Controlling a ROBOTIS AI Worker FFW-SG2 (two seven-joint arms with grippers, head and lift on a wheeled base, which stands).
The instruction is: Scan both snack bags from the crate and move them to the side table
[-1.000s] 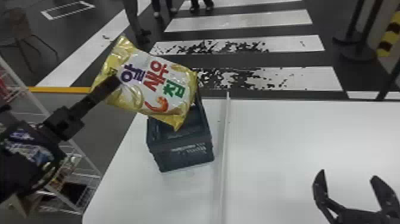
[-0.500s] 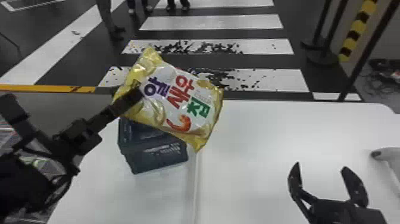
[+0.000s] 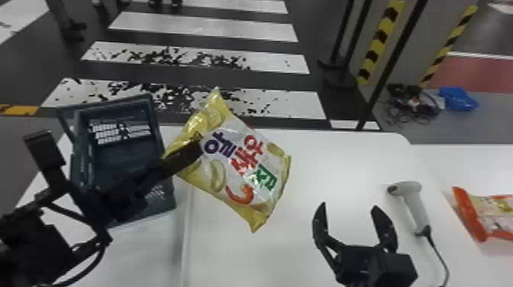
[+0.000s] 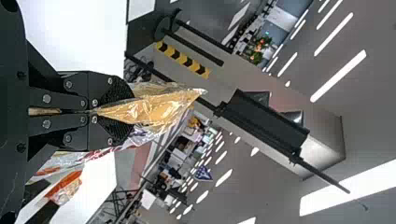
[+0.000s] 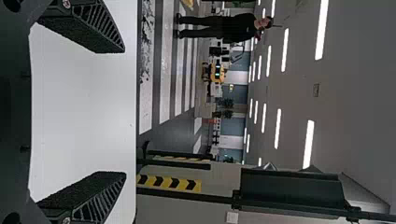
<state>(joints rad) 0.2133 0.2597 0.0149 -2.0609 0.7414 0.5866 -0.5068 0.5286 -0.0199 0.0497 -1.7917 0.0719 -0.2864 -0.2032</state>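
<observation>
One yellow-and-white snack bag (image 3: 233, 171), glossy and crinkled with purple, red and green lettering, tilts above the worktop (image 3: 244, 259), pinched in the left gripper's (image 3: 196, 144) jaws. A second, orange-ended bag (image 3: 475, 215) lies right of one pale scanner (image 3: 414, 204). One dark crate (image 3: 122, 160) stands left. The right gripper's (image 3: 350, 206) jaws are spread.

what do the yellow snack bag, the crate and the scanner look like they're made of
The yellow snack bag looks like thin, glossy plastic film: it creases and throws bright glints. The crate seems to be rigid plastic, dark and fairly dull, with molded-looking edges. The scanner is probably hard, smooth plastic, pale grey with a soft sheen.
</observation>
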